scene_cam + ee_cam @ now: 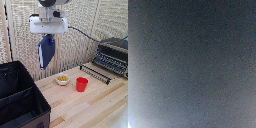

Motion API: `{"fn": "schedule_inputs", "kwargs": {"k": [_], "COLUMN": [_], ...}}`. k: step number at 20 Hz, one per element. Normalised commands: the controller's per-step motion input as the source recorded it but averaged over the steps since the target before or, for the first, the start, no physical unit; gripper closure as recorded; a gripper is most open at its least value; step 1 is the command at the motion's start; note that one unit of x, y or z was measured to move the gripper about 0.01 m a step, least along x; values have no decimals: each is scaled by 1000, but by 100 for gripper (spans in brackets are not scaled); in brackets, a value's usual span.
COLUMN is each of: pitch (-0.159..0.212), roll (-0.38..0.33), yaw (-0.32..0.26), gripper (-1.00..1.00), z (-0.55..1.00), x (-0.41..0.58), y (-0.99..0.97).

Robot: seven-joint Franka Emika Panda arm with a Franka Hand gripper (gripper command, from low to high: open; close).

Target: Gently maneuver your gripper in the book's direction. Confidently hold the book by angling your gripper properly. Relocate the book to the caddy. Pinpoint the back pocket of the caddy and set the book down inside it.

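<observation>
1. You have the thin navy-blue hardcover book (45, 51) off the table: it hangs tilted below the white boxy gripper (48, 36) at the end of the white-and-grey arm, high over the far part of the wooden table (95, 105).
2. The fingers are mostly hidden behind the book's top edge, yet the book dangles from them, so you can judge them pinched on it. The wrist view is filled by a dark blue-grey blur, probably the cover close to the lens.
3. Reaching and grasping look done; carrying and placing remain.
4. The large black soft-sided fabric caddy (20, 97) sits near, at the exterior view's left, with a divider making two compartments. Its larger compartment, the back pocket (12, 77), looks empty.
5. The book is not yet above the caddy, so you still need to move it left and nearer, then lower it.
6. A small white bowl (62, 79) and a red cup (81, 84) stand on the table to the right of that path; the black toaster oven (114, 55) is far right.
</observation>
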Motion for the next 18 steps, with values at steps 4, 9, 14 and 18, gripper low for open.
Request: {"fn": "schedule_inputs", "kwargs": {"k": [4,9,14,18], "pitch": [0,3,35,65], "roll": [145,170,185,157], "yaw": [-290,-253,-192,-142], "gripper": [100,100,100,100], "z": [501,443,342,251], "x": [-4,0,0,0], "y": [12,79,227,417]}}
